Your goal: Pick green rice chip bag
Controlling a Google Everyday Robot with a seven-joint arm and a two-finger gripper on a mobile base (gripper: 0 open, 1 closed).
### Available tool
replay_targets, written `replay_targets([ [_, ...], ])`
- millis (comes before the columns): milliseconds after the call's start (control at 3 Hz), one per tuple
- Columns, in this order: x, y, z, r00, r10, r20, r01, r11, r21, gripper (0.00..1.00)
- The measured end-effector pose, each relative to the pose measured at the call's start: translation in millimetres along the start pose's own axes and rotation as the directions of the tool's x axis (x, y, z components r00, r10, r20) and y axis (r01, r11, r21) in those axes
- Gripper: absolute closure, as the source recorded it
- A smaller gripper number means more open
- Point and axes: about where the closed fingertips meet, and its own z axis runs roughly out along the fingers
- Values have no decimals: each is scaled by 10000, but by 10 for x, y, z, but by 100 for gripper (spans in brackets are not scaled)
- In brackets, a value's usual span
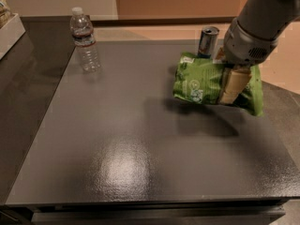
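The water bottle (86,43) stands upright well to the left of the drink can (207,41), out of the way. Just in front of the can, the green rice chip bag (199,83) hangs clear of the table (122,139), its shadow lying apart beneath it. The hand (233,84), front-right of the can, is clamped across the bag's right half, one tan finger over its face, so the grasp looks secure.

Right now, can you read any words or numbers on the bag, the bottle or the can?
On the green rice chip bag, held by the gripper above the right side of the table: white patches with print, too blurred to read.
On the water bottle: a dark label band, unreadable.
On the drink can: no readable text.
So nothing can be quoted.
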Motion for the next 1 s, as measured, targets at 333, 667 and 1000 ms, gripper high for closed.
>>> replay_targets([
  [333, -105, -35, -400, 9993, -229, 295, 217, 9989, 405, 100],
  [667, -215, -54, -732, 9970, -472, 615, 414, 9948, 926, 100],
  [1000, -301, -28, -851, 9940, -692, 842, 584, 9905, 1246, 100],
])
